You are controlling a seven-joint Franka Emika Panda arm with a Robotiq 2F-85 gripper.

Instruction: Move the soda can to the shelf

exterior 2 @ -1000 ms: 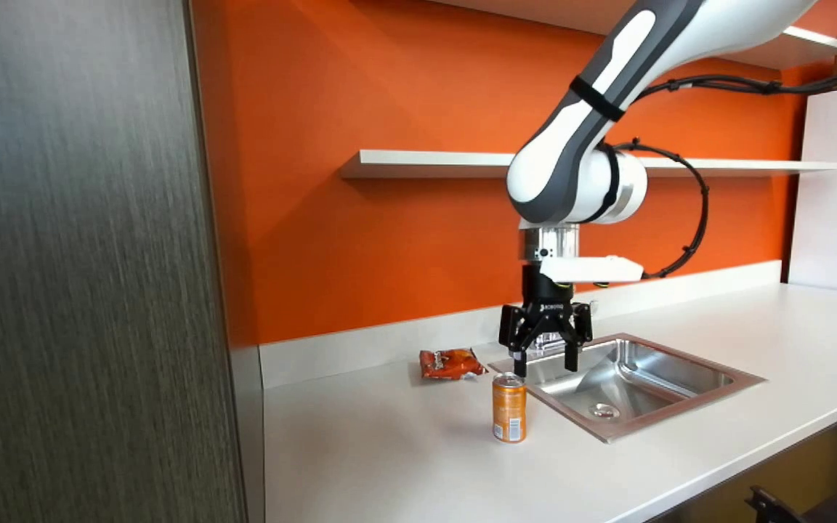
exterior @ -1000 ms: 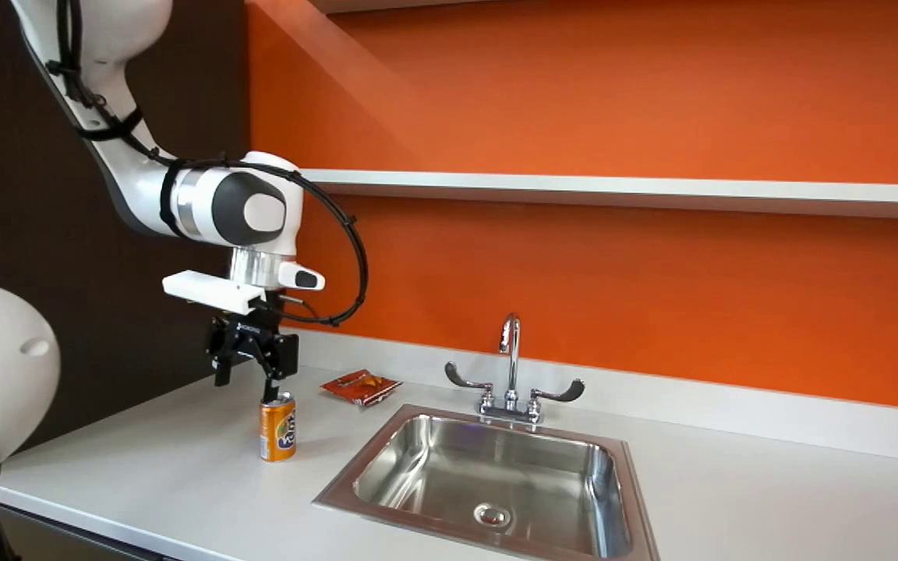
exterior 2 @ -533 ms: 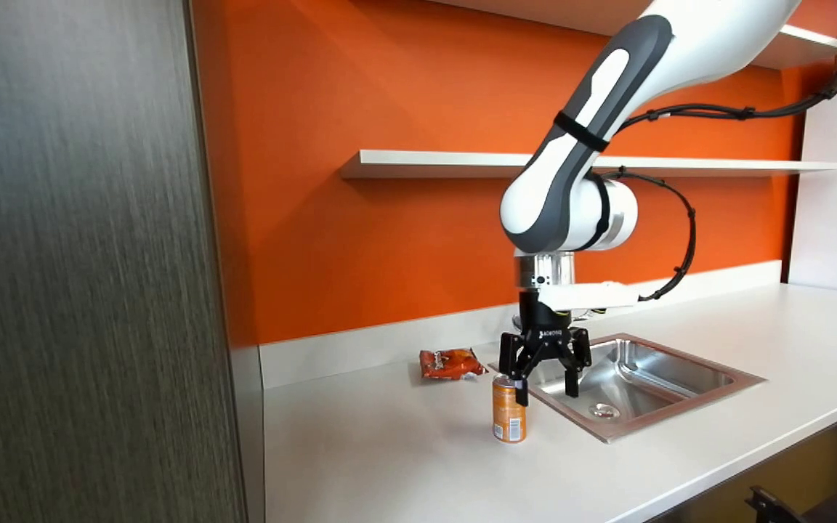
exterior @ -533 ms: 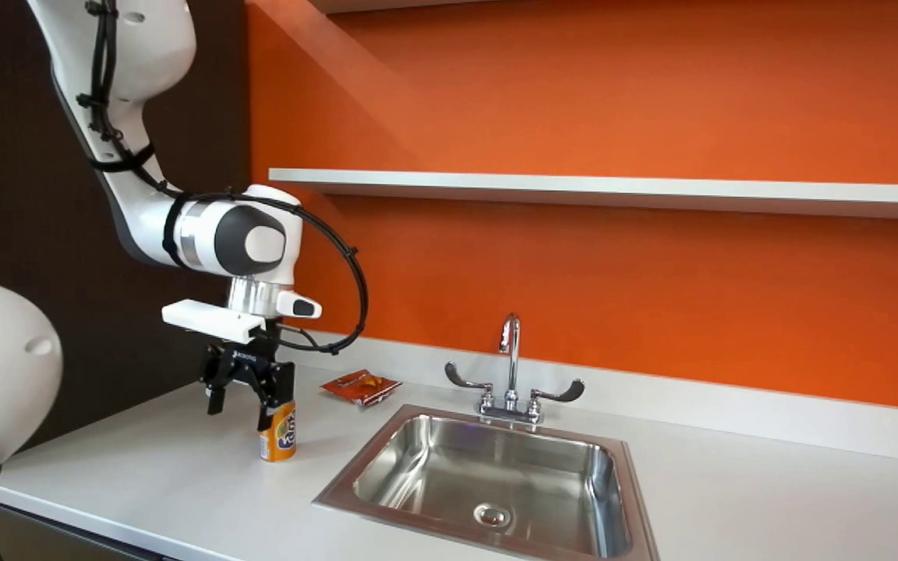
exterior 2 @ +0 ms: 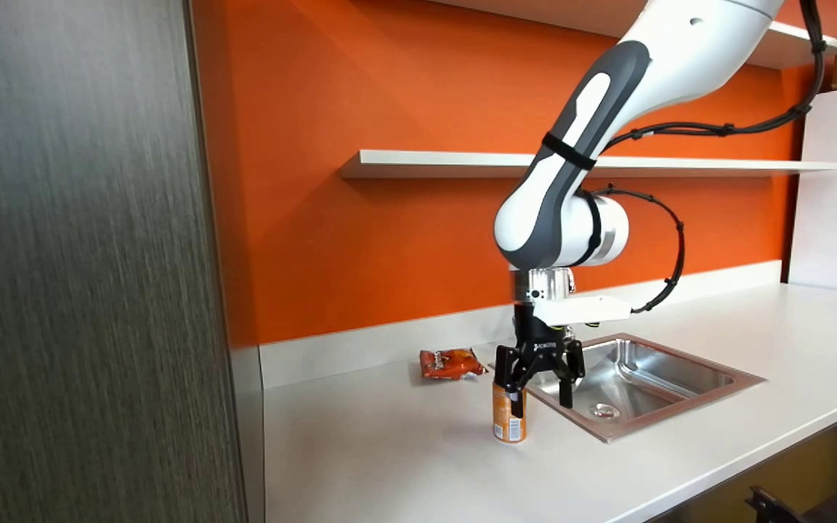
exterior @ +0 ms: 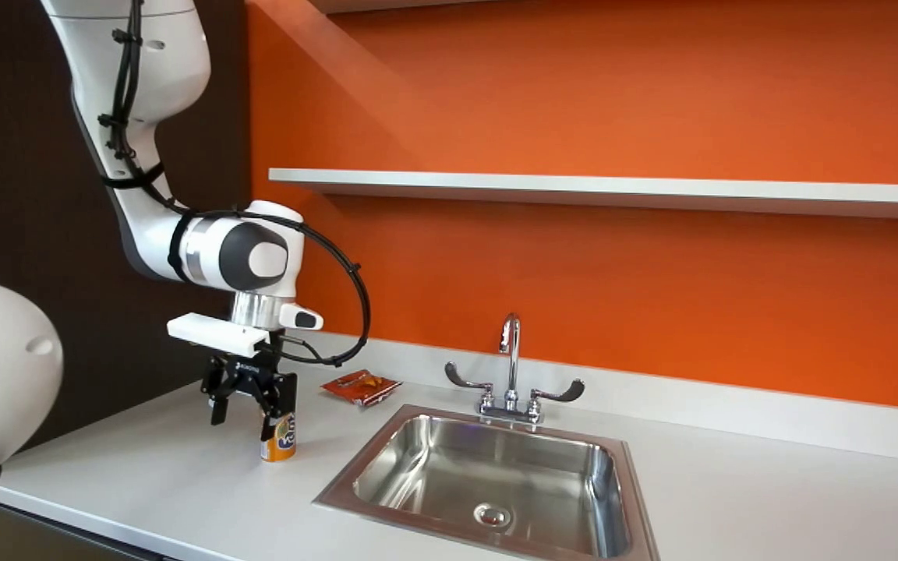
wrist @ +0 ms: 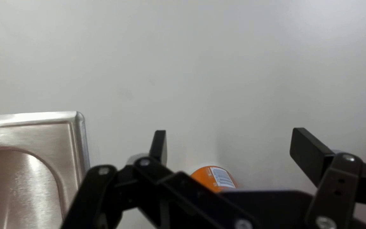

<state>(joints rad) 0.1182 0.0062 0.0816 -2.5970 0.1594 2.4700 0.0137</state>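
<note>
Orange wall (exterior: pixel 636 296), white shelf (exterior: pixel 613 185) on it. Upright can (exterior: pixel 283 436), long axis vertical, on the surface (exterior: pixel 168 475) below. Black gripper (wrist: pixel 229 141) spread, nothing pinched. Key: can looks just wallward of gripper, inside its spread in wrist view; probably nudge wallward, then close. Contact? Can't tell from where I stand.

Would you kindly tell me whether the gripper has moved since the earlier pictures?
Yes, downward: in both exterior views, the gripper is now farther below the shelf than it was a second ago.
</note>
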